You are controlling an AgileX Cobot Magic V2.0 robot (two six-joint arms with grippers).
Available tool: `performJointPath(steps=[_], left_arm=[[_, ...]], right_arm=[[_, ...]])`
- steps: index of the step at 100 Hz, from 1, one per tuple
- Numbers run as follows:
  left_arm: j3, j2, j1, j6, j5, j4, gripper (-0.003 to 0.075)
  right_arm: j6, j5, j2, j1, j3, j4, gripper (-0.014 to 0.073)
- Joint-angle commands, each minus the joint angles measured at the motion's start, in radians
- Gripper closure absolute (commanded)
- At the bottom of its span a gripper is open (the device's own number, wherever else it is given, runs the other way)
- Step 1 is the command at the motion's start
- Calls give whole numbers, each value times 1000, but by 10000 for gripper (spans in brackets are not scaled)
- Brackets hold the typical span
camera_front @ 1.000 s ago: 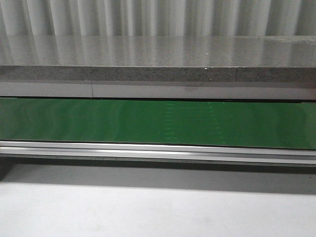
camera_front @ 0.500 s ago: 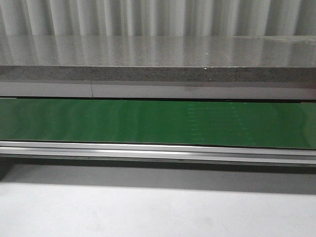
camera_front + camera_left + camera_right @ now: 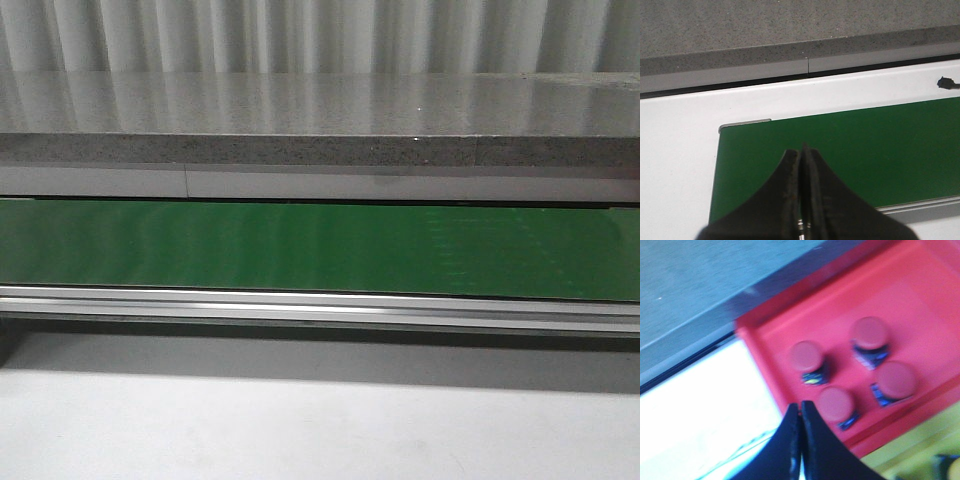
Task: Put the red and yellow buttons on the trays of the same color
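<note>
In the right wrist view a red tray (image 3: 920,300) holds several red buttons, among them one (image 3: 806,356), another (image 3: 870,333) and a third (image 3: 836,403) close beside my right gripper (image 3: 800,404), which is shut with nothing between its fingers. A strip of a yellow tray (image 3: 910,450) shows past the red tray's rim. My left gripper (image 3: 802,149) is shut and empty over the end of the green conveyor belt (image 3: 865,150). A yellow button is partly in view in the yellow tray. The front view shows the bare belt (image 3: 320,248) and neither gripper.
A white surface (image 3: 675,165) borders the belt's end in the left wrist view. A speckled grey counter (image 3: 320,115) runs behind the belt, and a metal rail (image 3: 320,305) runs along its front. A white table surface (image 3: 300,430) lies in the foreground.
Faint marks on the belt have drifted to the right across the front view. Nothing else has visibly changed there.
</note>
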Motion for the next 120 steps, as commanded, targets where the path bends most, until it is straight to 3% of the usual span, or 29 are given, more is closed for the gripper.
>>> performJointPath(steps=[1, 37, 38, 68, 120], left_arm=[[-25, -1, -8, -1, -76, -15, 741], [-25, -1, -8, -1, -76, -15, 741], [-25, -1, -8, -1, -76, -15, 741], [-25, -1, -8, -1, -76, -15, 741], [-25, -1, -8, -1, -76, -15, 741]], right_arm=[[-4, -28, -101, 61, 13, 8, 659], [-74, -77, -300, 312, 133, 8, 659], [-240, -265, -579, 378, 371, -7, 659], [-240, -413, -816, 380, 596, -8, 659], [-239, -414, -1283, 380, 861, -7, 659]])
